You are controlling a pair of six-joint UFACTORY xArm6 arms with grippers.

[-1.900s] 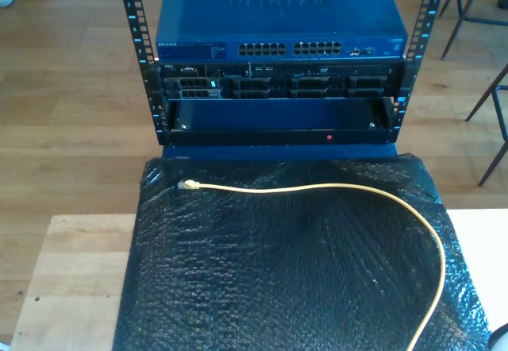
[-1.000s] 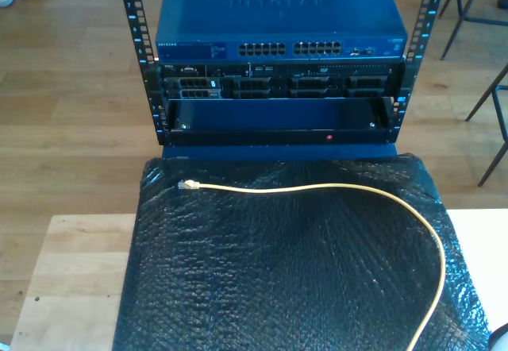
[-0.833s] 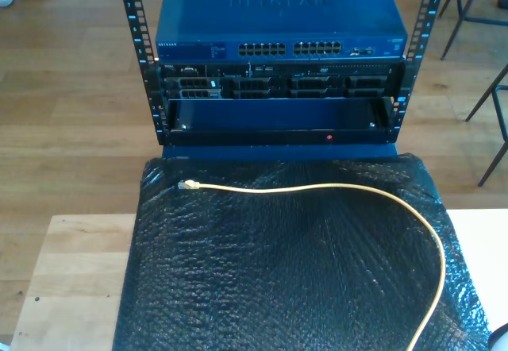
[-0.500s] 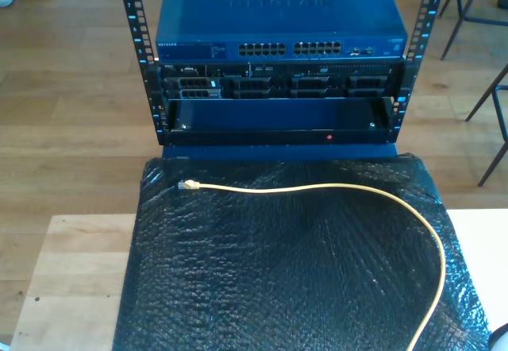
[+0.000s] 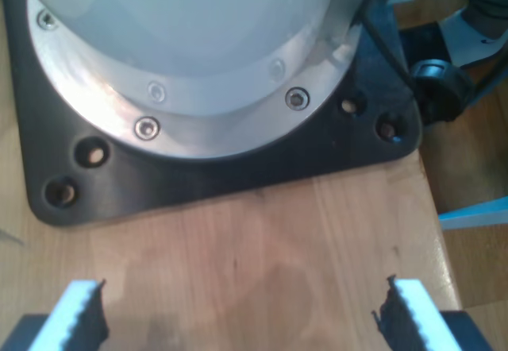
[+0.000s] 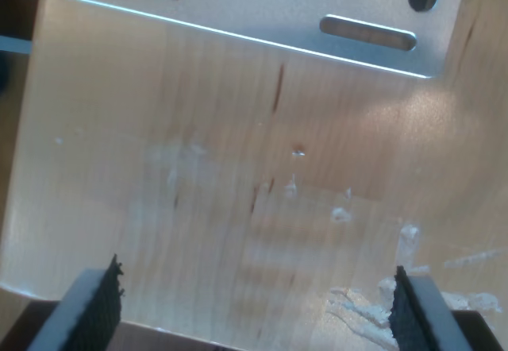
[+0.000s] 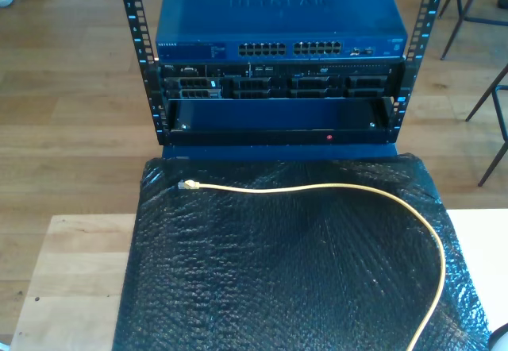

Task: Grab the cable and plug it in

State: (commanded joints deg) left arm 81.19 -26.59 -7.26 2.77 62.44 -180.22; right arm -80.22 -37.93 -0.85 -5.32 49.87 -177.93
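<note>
The pale yellow cable (image 7: 333, 186) lies on a black bubble-wrap sheet (image 7: 278, 279) in the exterior view, curving from that view's lower right to its clear plug (image 7: 187, 185) at the sheet's upper left. Beyond the sheet a blue network switch (image 7: 278, 21) with rows of ports (image 7: 290, 49) sits in a rack. My first gripper (image 5: 238, 319) is open over bare wood, close to a round arm base on a black plate (image 5: 206, 168). My second gripper (image 6: 254, 307) is open above scuffed wood beside a slotted metal plate (image 6: 262, 1). Nothing is between either pair of fingers.
Black rack gear with drive bays (image 7: 278, 86) and an open shelf (image 7: 278, 121) sits under the switch. Rack posts (image 7: 135, 41) stand at both sides. A wooden table top (image 7: 75, 279) shows at the exterior view's lower left, chair legs (image 7: 488, 89) at its right.
</note>
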